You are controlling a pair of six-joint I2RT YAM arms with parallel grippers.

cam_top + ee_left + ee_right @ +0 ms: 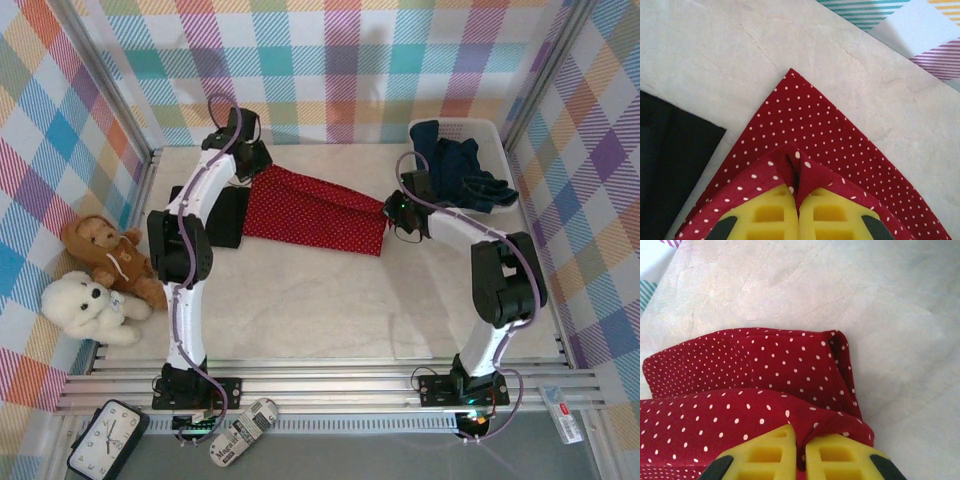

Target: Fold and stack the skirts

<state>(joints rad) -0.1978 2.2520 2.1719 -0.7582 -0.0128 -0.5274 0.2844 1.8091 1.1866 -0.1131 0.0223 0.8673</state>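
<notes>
Pastel plaid walls box in a pale, creased tabletop. At its centre lies the red white-dotted cloth skirt, spread from 10 towards 3 o'clock, with a folded plain black skirt just beside it at 9 o'clock. The left gripper has its yellow fingers pressed together on the red skirt's far corner. The right gripper pinches the opposite edge, its fingers nearly touching with cloth between.
</notes>
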